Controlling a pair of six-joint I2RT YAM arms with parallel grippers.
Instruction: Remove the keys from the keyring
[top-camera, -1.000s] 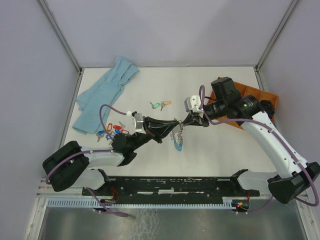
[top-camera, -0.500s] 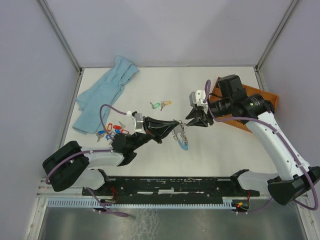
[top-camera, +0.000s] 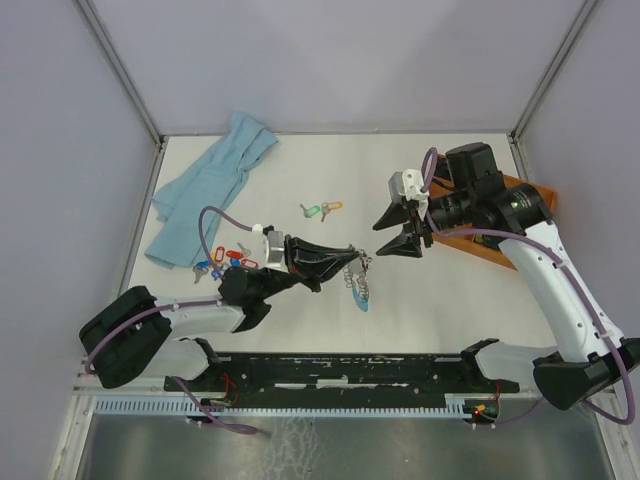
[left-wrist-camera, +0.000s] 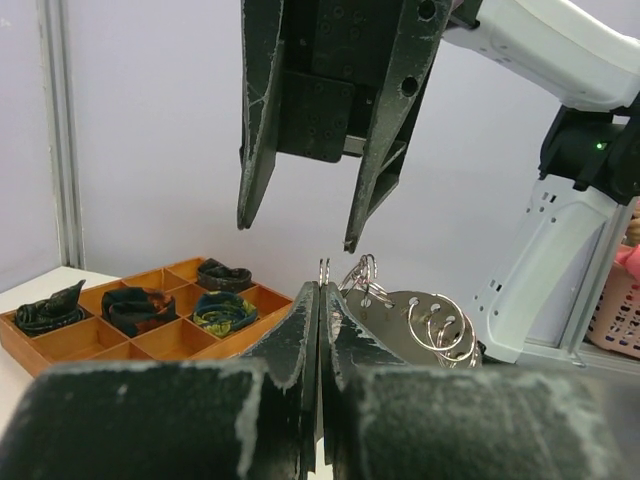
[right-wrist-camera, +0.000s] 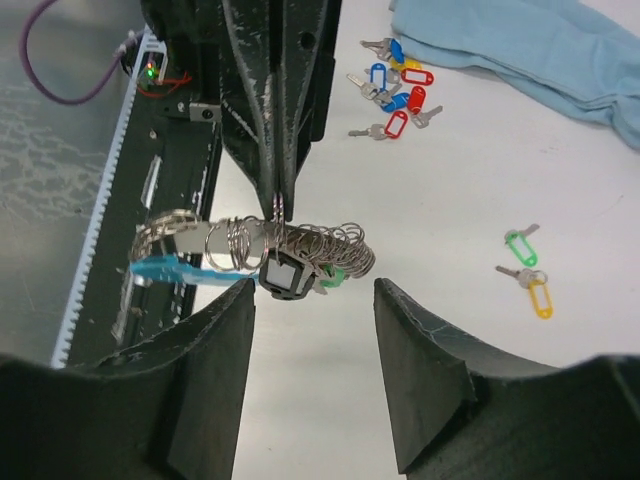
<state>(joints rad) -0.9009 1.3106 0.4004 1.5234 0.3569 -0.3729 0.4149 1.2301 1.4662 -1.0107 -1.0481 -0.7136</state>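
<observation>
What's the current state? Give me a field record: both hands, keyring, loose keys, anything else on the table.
left hand: shut, pinching a wire loop of the keyring
right hand: open, empty, facing the keyring, not touching it
keyring: hangs from the left hand, densely strung, light blue piece at one end
loose keys: green- and yellow-tagged pair mid-table; red/blue-tagged cluster near the cloth
cloth: light blue, crumpled, far left
tray: orange, compartmented, dark items inside, on the right side
</observation>
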